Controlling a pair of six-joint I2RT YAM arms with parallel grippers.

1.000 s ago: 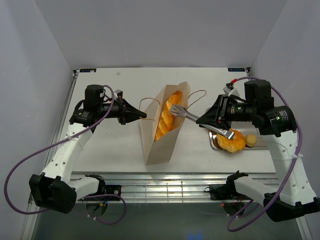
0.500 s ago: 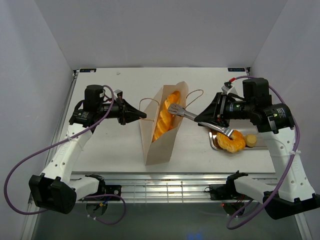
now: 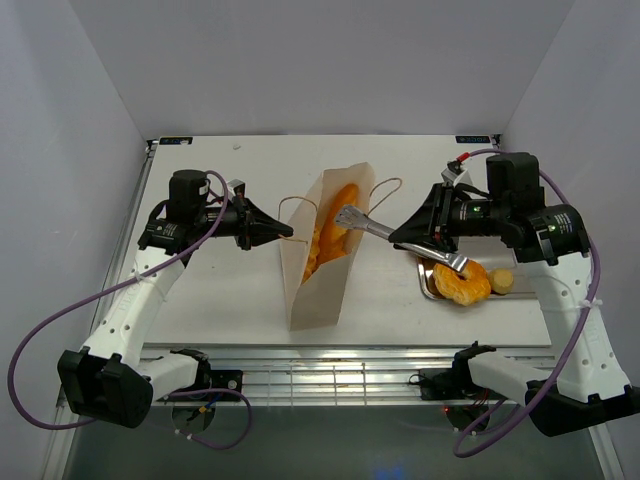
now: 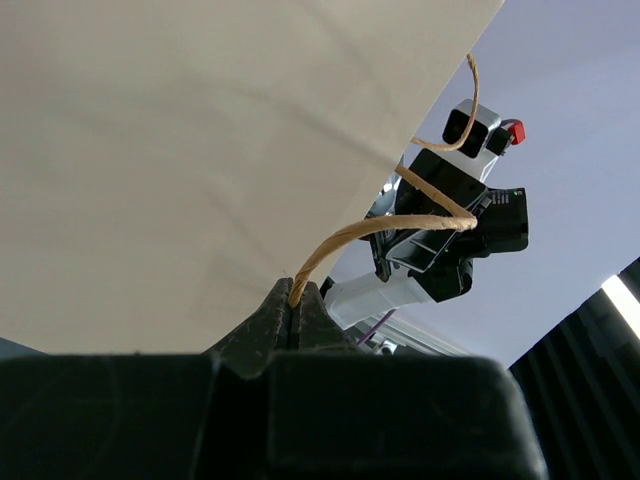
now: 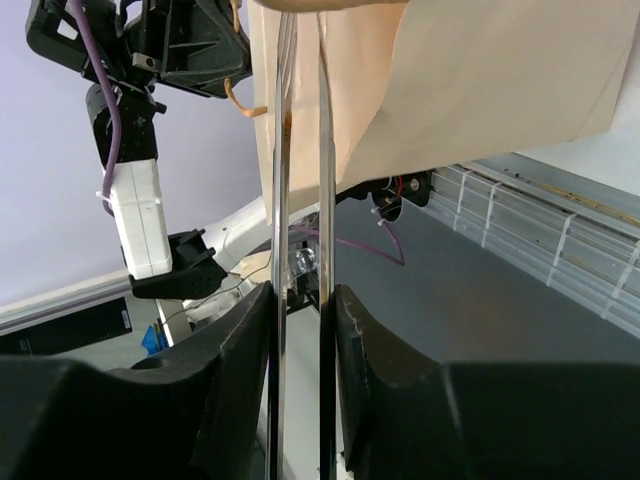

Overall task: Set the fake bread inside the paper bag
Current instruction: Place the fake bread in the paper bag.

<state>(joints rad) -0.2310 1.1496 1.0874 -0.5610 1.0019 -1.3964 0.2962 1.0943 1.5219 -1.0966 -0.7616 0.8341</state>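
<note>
Golden fake bread (image 3: 335, 215) in paper bag (image 3: 318, 290) overhead, wrist shows pinched cord (image 4: 370, 230)

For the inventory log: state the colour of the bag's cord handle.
Golden tan; the cord handle shows best in the left wrist view.

The bag (image 3: 315, 285) is tan paper, matt and smooth, with a few soft creases. Its handle (image 4: 370, 232) is thin, rough, twisted cord. The tongs (image 5: 323, 180) are bare metal, shiny like a mirror. At 3 o'clock from the bag, the tray (image 3: 427, 285) is shiny metal too. The bread (image 3: 462, 284) looks like smooth, slightly glossy plastic. The table (image 3: 220, 290) is matt white. The left gripper (image 4: 295, 305) and right gripper (image 5: 300, 295) are dull black plastic.
</note>
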